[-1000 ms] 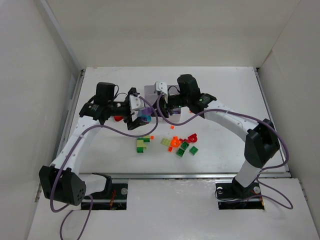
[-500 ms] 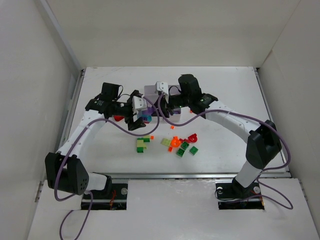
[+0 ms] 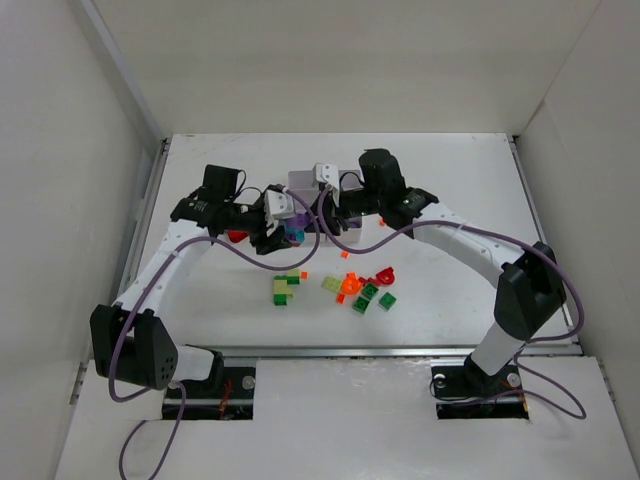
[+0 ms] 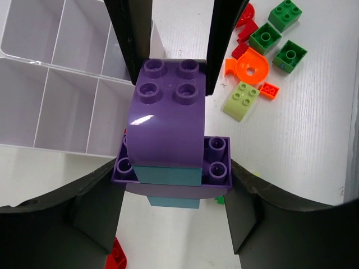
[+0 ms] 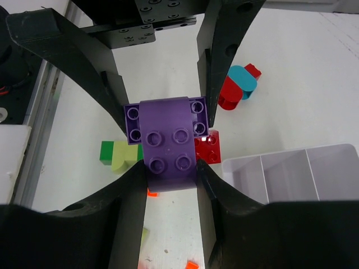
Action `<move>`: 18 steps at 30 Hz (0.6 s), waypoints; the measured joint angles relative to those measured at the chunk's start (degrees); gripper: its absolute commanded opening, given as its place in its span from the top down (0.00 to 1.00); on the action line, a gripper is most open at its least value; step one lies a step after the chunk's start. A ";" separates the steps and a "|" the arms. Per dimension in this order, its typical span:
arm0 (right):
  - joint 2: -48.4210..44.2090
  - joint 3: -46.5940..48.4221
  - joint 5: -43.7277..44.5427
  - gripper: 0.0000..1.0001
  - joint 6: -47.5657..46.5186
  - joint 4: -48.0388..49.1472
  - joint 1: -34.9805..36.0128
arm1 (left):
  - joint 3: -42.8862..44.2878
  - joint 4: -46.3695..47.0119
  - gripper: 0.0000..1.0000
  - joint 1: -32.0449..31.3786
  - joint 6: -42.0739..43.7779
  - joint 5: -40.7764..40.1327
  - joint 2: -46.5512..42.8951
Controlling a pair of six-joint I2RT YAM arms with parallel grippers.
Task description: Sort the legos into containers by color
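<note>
legos (image 3: 352, 290): loose green, orange, red and yellow-green bricks, scattered on the table (image 3: 450, 200) near the containers (image 3: 300, 182)
purple stack (image 4: 168, 123): curved brick on a flat purple one, teal beneath; held just beside the containers
left gripper (image 4: 174, 171): clamped on the stack's flat purple brick
right gripper (image 5: 171, 168): clamped on the curved brick

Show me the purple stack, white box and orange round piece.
purple stack (image 4: 168, 120), left wrist view, curved top
white box (image 4: 64, 112), left wrist view, compartment floor
orange round piece (image 4: 240, 61), left wrist view, face
</note>
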 measured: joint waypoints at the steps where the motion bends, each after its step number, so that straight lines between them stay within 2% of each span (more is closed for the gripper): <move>1: 0.00 0.00 0.00 1.00 0.00 0.00 0.00 | 0.00 0.00 0.71 0.00 -0.35 0.04 0.00; 4: -0.02 0.00 -0.02 1.00 0.00 0.02 0.00 | 0.00 0.00 0.88 0.00 -1.05 0.24 0.00; 5: -0.02 0.00 0.00 1.00 0.00 0.00 0.00 | 0.00 0.00 1.00 0.00 -1.22 0.24 0.00; 18: -2.40 -1.66 0.52 1.00 1.99 0.07 -4.72 | -2.95 0.98 1.00 -0.42 -1.81 -0.59 -0.52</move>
